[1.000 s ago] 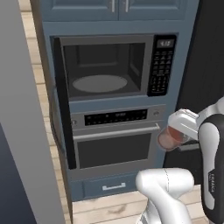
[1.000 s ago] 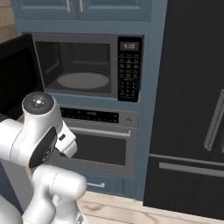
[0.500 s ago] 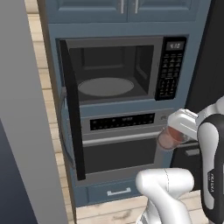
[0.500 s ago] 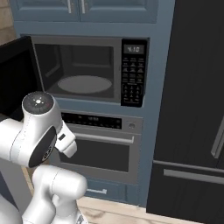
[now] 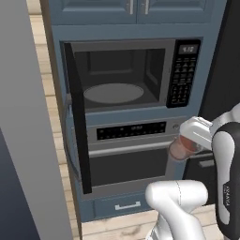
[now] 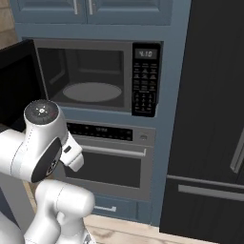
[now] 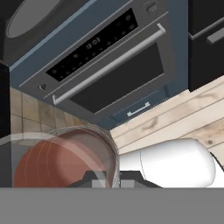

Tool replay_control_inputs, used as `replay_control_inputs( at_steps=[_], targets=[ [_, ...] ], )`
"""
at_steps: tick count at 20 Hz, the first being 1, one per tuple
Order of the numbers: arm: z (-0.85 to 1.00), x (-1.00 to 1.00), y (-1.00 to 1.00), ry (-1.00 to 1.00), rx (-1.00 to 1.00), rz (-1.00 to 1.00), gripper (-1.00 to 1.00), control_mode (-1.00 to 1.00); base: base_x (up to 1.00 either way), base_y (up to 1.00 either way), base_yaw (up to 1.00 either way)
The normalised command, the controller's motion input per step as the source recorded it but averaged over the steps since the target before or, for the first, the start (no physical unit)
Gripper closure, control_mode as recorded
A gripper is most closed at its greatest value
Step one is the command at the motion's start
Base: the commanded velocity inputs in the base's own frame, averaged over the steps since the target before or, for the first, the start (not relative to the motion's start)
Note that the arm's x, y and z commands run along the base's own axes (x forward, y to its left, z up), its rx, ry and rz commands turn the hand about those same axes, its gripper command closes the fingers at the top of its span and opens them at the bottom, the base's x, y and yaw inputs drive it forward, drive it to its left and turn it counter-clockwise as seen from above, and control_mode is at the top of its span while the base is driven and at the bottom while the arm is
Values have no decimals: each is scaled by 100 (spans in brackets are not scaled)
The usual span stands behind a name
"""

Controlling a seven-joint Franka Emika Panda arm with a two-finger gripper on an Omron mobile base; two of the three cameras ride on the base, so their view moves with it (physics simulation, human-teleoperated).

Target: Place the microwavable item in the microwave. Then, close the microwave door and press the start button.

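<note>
Gripper [image 5: 183, 146] is clamped tight on the glass tumbler [image 5: 180, 148], jaws nearly together around its rim or wall (hand view puts the glass right at the fingertips, reddish-brown fill in the lower half); tumbler is carried low, level with the oven [image 5: 129, 154] front, right of centre, not yet up at the cavity; microwave door [image 5: 77, 115] is swung wide to the left, so the microwave [image 5: 140, 75] is open and the turntable [image 5: 112, 93] is bare, ready to take it; my read: glass held tipped well over; next move needs a lift and a reach in past the door edge
</note>
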Motion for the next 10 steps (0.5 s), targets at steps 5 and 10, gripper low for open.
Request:
replay_control_inputs(
  at_steps=[5,10],
  targets=[
    [0,0,0,0,0,0,100,100,2,0,0],
    [0,17,0,-2,0,0,100,-100,0,0,0]
  ],
)
